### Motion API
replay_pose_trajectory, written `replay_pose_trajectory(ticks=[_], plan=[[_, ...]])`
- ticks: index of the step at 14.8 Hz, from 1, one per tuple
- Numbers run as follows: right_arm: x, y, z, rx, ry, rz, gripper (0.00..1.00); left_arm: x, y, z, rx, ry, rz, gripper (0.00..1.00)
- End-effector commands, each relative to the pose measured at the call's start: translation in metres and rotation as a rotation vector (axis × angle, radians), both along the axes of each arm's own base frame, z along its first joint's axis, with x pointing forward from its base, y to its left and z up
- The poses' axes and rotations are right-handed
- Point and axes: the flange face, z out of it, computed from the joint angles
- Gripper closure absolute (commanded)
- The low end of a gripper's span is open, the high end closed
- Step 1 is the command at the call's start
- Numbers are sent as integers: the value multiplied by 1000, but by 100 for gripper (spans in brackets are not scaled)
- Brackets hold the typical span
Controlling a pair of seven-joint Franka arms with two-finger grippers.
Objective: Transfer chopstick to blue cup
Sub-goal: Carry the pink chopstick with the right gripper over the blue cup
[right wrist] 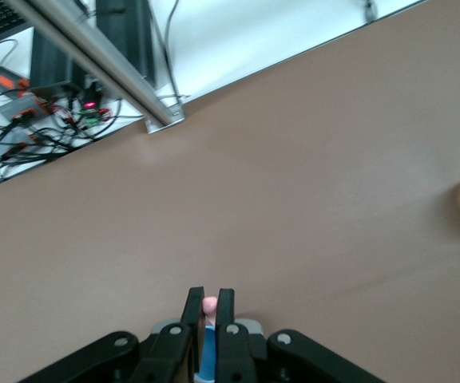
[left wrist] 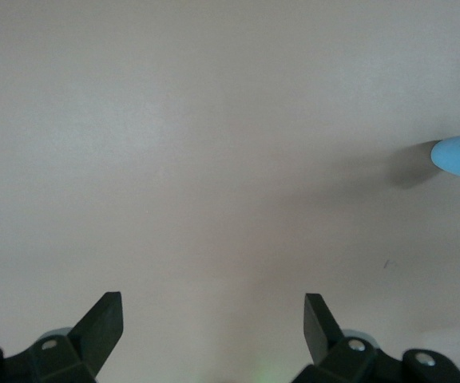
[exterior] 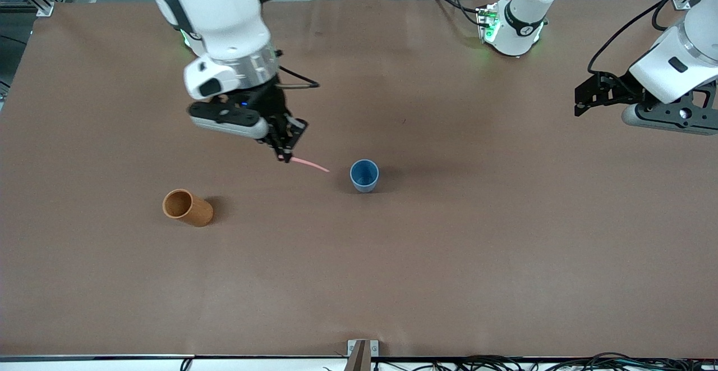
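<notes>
we see a brown bench (exterior: 426, 259) from above, with two white robot arms reaching in from the edge where their bases stand.

our right claw (exterior: 285, 155) hangs in the air over the middle of the bench, a little toward the right arm's end. its two fingers (right wrist: 194, 315) are pinched tight on one end of the chopstick (exterior: 309, 164), a thin pale pink stick. the stick juts out sideways from the claw, its free end pointing toward the blue cup (exterior: 364, 175) and stopping short of it. in the right wrist view the pink end (right wrist: 210, 305) shows between the fingers.

the blue cup stands upright near the middle of the bench, mouth up.

an orange-brown cup (exterior: 188, 207) stands upright, nearer the front camera and toward the right arm's end.

our left claw (exterior: 583, 101) waits above the left arm's end of the bench, its fingers (left wrist: 102, 323) spread wide and holding nothing.
</notes>
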Motion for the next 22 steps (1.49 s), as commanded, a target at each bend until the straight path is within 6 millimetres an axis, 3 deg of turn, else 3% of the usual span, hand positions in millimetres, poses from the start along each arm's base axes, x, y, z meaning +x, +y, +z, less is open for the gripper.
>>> replay_pose_trajectory(ticks=[1, 6, 13, 20, 22], plan=[[2, 23, -16, 8, -29, -20, 100, 3, 1, 6, -14, -20, -5, 0], [-36, 75, -62, -59, -69, -19, 100, 9, 5, 9, -25, -66, 21, 0], [-62, 95, -105, -155, -82, 53, 100, 7, 7, 9, -22, -56, 43, 0], [-61, 116, -173, -226, -114, 121, 99, 9, 8, 11, -18, -62, 40, 0], [-61, 118, -178, -224, -128, 118, 94, 9, 9, 12, -20, -65, 43, 0]])
